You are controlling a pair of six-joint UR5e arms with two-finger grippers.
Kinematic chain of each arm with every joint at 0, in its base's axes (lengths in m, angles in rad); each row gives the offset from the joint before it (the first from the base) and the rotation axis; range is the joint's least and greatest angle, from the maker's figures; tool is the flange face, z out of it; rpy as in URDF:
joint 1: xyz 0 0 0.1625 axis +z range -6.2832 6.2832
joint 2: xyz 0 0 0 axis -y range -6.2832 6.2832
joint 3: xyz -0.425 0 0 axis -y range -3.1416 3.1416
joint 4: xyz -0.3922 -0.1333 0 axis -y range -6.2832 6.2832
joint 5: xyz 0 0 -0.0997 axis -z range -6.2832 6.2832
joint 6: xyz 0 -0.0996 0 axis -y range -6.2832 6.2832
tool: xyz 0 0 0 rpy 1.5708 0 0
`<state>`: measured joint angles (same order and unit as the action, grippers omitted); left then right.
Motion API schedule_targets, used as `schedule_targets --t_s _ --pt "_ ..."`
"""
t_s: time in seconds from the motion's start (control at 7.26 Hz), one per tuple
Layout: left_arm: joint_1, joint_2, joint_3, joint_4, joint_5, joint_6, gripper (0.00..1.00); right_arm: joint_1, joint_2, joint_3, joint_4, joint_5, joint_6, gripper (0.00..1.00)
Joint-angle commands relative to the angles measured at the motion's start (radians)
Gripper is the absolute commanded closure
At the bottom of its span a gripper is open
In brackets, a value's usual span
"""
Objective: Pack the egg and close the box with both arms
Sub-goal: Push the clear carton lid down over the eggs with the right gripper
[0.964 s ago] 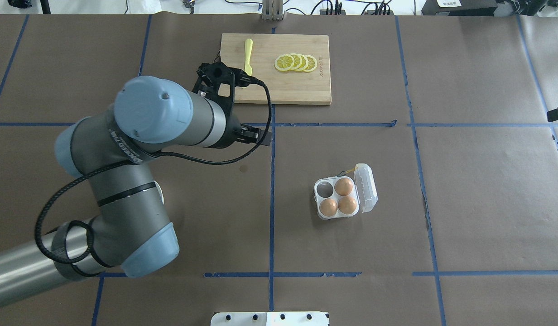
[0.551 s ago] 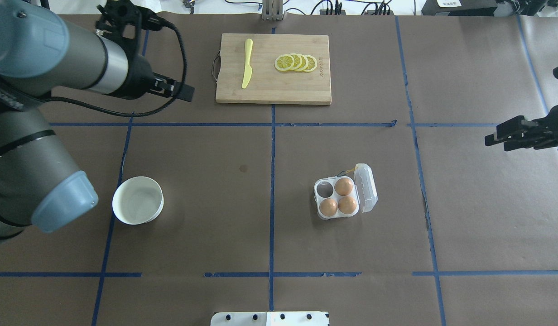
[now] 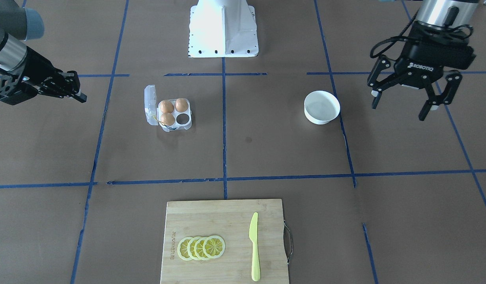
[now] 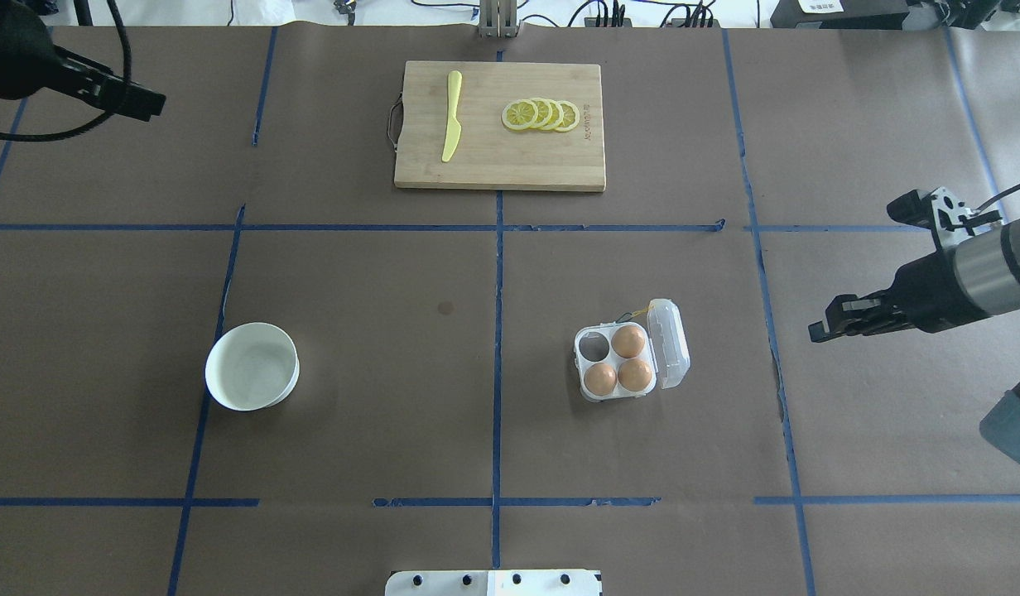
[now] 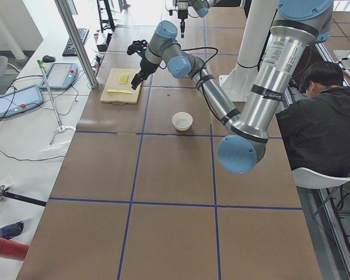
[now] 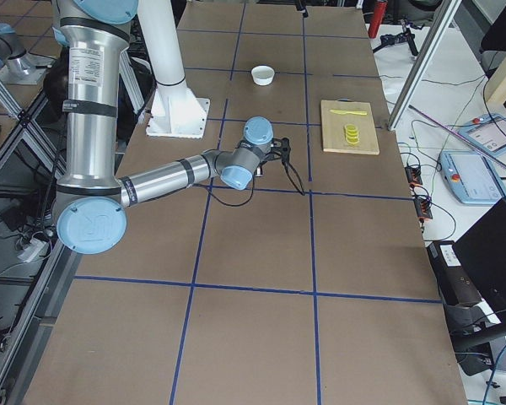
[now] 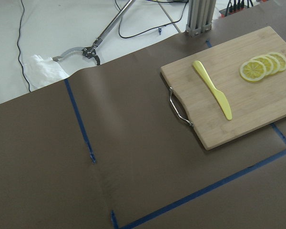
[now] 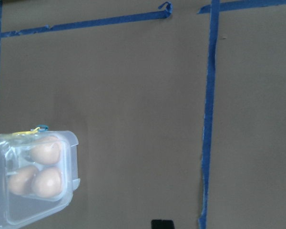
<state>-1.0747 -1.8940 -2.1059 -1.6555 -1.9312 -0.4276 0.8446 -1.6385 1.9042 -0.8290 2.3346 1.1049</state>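
Observation:
The clear box [image 4: 587, 389] lies right of the table's middle with its lid [image 4: 669, 343] hinged open on its right. Three tan eggs [image 4: 628, 340] fill three cells; the far-left cell [image 4: 594, 346] is empty. The box also shows in the front view [image 3: 186, 127] and in the right wrist view [image 8: 66, 181], at lower left. My right gripper [image 4: 818, 329] hovers right of the box, apart from it, fingers closed [image 3: 78, 88]. My left gripper [image 3: 399, 111] is open and empty, high over the table's far left [image 4: 150, 103].
A white bowl [image 4: 252, 367] stands empty at the left. A wooden cutting board [image 4: 500, 165] at the back holds lemon slices [image 4: 541, 114] and a yellow knife [image 4: 452, 116]. Blue tape lines cross the brown table cover. The white pedestal [image 3: 223, 27] is at the near edge.
My left arm has swung from the table's middle to the far left back corner, uncovering the bowl. My right arm has come in from the right edge toward the box.

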Motion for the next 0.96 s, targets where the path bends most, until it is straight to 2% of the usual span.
schedule_targets --t_s 0.0,0.14,0.41,0.83 --pt "-0.076 0.033 -0.008 0.0 -0.028 0.105 0.0 -0.122 0.131 -0.043 0.004 -0.096 0.093 1.0" --pt "-0.083 0.044 -0.005 0.0 -0.028 0.14 0.0 -0.16 0.194 -0.063 0.002 -0.116 0.151 1.0" --pt "-0.106 0.059 0.006 0.0 -0.029 0.208 0.0 -0.257 0.317 -0.107 -0.012 -0.222 0.19 1.0" --pt "-0.108 0.069 0.014 0.0 -0.029 0.23 0.0 -0.291 0.446 -0.142 -0.019 -0.225 0.282 1.0"
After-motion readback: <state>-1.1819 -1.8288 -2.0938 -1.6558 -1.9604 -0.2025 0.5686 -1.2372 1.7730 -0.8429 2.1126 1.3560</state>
